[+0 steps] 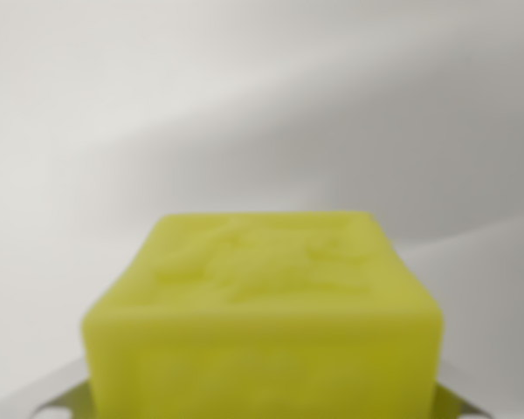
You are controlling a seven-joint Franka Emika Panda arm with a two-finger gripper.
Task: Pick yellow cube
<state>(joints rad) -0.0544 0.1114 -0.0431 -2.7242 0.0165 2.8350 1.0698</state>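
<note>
A yellow cube [262, 305] with a faint embossed pattern on its top face fills the lower middle of the wrist view, very close and blurred. Metal fingers [44, 397] show at the bottom left, and another sliver of finger [458, 406] at the bottom right, each pressed against a side of the cube. My gripper [262, 406] is shut on the cube, whose lower part runs out of the frame.
Behind the cube lies a plain white surface [244, 105] with soft grey shadows across its right half. No other object shows.
</note>
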